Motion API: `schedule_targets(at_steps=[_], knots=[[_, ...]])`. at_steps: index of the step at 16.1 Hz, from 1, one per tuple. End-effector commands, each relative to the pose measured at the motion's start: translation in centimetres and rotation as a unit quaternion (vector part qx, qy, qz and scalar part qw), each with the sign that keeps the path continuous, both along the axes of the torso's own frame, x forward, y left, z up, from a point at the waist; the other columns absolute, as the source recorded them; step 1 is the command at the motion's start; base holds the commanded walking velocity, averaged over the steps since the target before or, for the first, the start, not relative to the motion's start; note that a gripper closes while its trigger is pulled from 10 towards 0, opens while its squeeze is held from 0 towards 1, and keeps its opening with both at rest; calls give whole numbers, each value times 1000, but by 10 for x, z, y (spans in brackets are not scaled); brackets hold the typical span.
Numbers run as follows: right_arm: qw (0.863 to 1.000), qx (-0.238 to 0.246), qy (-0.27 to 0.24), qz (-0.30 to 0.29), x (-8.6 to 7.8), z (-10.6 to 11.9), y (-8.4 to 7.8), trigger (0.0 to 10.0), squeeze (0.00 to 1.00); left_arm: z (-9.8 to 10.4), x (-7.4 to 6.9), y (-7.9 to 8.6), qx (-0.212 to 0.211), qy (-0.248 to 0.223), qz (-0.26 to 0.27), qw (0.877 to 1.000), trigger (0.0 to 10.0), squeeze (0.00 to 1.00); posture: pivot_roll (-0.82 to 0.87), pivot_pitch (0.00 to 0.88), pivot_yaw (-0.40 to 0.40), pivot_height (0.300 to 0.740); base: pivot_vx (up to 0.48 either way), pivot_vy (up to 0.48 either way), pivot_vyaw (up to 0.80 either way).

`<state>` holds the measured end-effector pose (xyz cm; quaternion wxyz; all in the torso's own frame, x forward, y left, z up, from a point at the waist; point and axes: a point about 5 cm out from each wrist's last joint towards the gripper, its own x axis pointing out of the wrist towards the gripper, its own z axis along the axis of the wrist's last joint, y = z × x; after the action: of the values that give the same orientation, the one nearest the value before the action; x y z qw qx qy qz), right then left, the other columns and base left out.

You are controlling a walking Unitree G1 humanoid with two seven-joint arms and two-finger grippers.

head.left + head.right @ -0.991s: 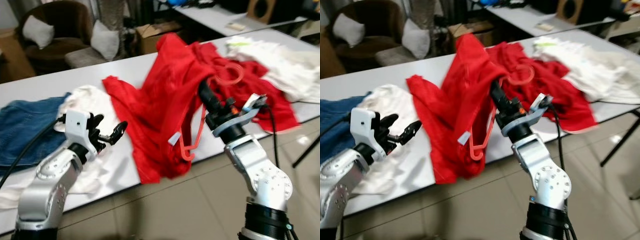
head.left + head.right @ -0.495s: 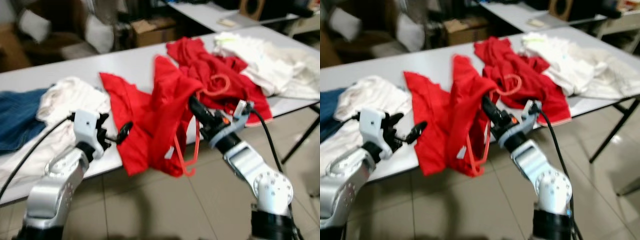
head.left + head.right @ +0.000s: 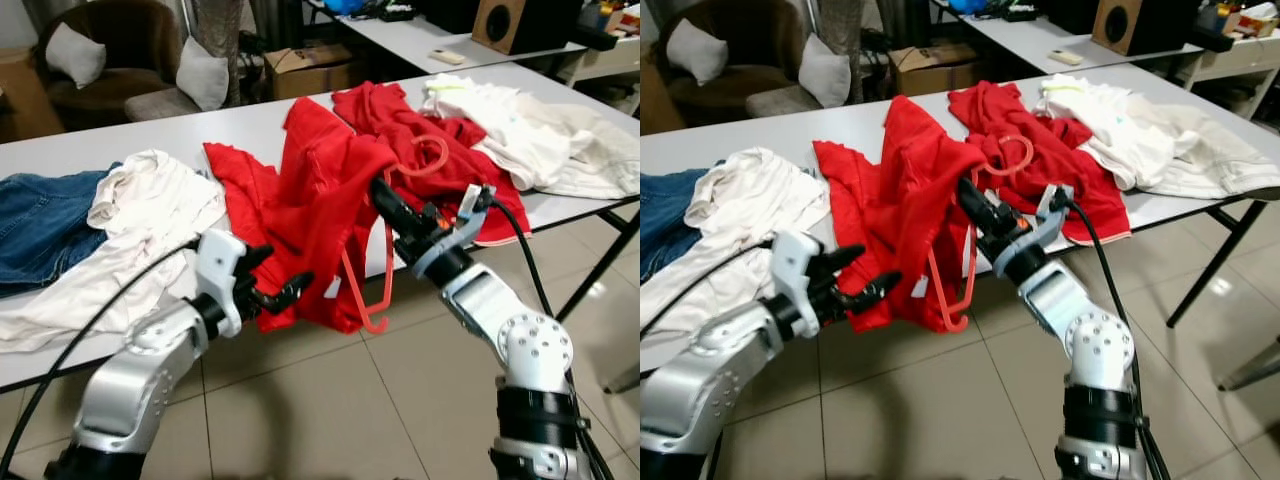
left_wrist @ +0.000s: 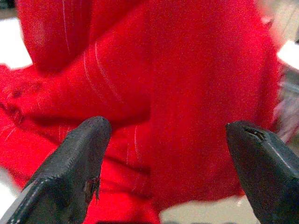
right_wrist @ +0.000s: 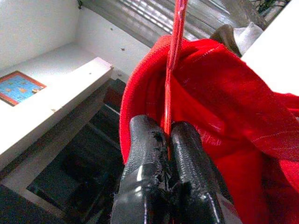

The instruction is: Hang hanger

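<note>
Jaws of my right gripper (image 5: pixel 167 140) pinch the thin red plastic hanger (image 3: pixel 372 275), lifted over the desk (image 3: pixel 120 150) edge inside the limp red shirt (image 3: pixel 320 200). Left gripper (image 4: pixel 163 154) gapes wide beside it. Light, stiff, probably slippery; grip the shoulder bar.

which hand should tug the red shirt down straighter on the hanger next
Left, probably. The left hand is open right at the red shirt's lower edge, while the right hand is shut on the red hanger, holding it up.
</note>
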<state>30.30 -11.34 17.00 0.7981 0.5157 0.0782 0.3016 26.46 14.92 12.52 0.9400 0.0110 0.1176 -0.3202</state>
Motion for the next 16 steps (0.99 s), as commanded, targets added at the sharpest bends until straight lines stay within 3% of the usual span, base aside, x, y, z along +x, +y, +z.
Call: schedule_targets(at_steps=[1,2,3,5,7,9,10,11,16], knots=[[1000,18,-17,8,3,9,-1,10000,0,-5,2,4,29,10,11,999,10000,0,-76,0,41,740,0,0,0],[999,23,-22,11,5,12,-3,10000,0,-10,0,3,20,27,10,999,10000,0,-74,0,36,740,0,0,0],[999,30,-24,13,8,14,-5,10000,0,-10,0,-6,-45,39,7,998,10000,0,-74,0,36,740,0,0,0],[999,31,-24,15,10,14,-5,10000,0,-9,0,-19,-101,42,-5,994,10000,0,-73,0,24,740,0,0,0],[999,32,-23,17,11,15,-4,10000,0,-9,0,-30,-126,45,-20,991,10000,0,-76,0,26,740,0,0,0],[999,33,-23,19,11,14,-3,10000,0,-14,-1,-37,-112,55,-29,992,10000,0,-78,0,29,740,0,0,0],[999,33,-23,20,12,15,-2,10000,0,-20,2,-36,-90,62,-13,994,3961,0,-79,0,31,740,0,0,0],[999,35,-23,19,12,15,-3,10000,0,-24,6,-33,-75,64,12,995,0,0,-80,0,33,740,0,0,0],[999,43,-21,12,14,14,-5,10000,0,-15,5,-36,-146,54,9,988,0,0,-76,0,38,740,0,0,0]])
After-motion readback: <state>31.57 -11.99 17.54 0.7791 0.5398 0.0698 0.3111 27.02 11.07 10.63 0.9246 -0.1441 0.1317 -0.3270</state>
